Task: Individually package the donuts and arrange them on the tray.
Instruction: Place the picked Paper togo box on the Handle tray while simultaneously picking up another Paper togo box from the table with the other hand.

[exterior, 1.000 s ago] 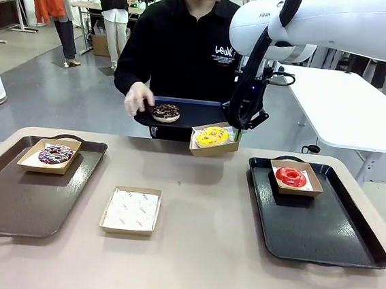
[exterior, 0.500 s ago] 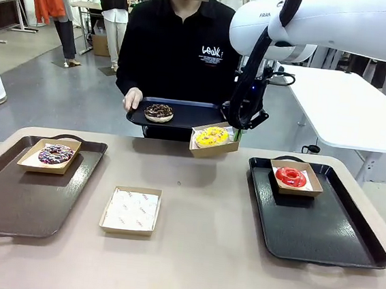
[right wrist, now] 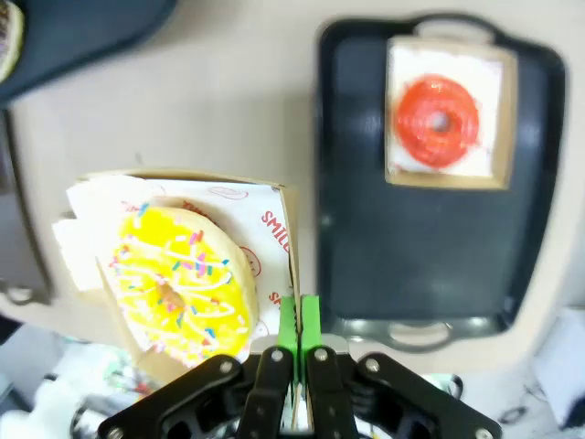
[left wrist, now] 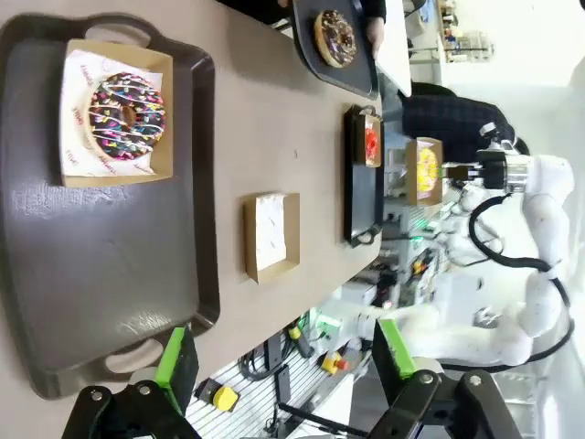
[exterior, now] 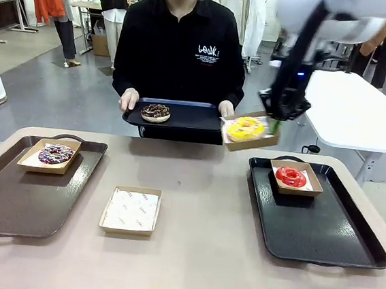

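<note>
My right gripper (exterior: pixel 275 127) (right wrist: pixel 298 340) is shut on the edge of a cardboard box (exterior: pixel 249 142) that holds the yellow sprinkled donut (exterior: pixel 246 129) (right wrist: pixel 179 293). It hangs in the air just left of the right tray (exterior: pixel 321 228). The red donut (exterior: pixel 291 176) (right wrist: pixel 437 119) sits in its box at that tray's far end. The purple donut (exterior: pixel 56 154) (left wrist: pixel 126 112) lies boxed on the left tray (exterior: pixel 16 203). The chocolate donut (exterior: pixel 156 112) rests unboxed on a dark tray (exterior: pixel 192 116) that the person holds in both hands. My left gripper (left wrist: pixel 285 358) hovers open, high up to the left of the left tray.
An empty paper-lined cardboard box (exterior: pixel 130 210) (left wrist: pixel 271 235) lies on the table between the two trays. The person stands at the far edge. A white table (exterior: pixel 360 113) stands at the back right.
My right arm has carried the boxed yellow donut to the right and a little up, toward the right tray. The person has shifted the dark tray left and now grips it with both hands.
</note>
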Available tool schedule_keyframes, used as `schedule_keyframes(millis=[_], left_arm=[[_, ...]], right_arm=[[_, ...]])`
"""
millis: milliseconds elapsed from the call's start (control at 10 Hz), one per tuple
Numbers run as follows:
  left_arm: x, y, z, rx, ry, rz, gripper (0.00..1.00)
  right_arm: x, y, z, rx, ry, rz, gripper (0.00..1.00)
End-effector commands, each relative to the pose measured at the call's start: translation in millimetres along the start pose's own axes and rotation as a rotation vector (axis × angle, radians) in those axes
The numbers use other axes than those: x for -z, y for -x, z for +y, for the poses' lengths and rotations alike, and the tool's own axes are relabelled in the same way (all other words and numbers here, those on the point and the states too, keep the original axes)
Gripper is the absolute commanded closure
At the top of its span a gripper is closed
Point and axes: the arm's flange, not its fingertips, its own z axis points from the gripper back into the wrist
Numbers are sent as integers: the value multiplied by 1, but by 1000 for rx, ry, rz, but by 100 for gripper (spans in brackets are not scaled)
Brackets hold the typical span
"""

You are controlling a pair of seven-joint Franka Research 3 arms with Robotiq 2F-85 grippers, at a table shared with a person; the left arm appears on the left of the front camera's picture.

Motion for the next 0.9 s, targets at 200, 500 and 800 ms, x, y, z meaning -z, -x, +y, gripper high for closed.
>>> schedule_keyframes(millis=[200, 500, 800], left_arm=[[64, 9, -75, 73, -249, 115, 0], [137, 23, -115, 137, -431, 158, 0], [198, 32, -134, 171, -539, 198, 0]], right_arm=[[16, 63, -86, -31, 37, -39, 98], [50, 69, -132, -30, 15, -37, 98], [80, 69, -157, -12, 19, 2, 98]])
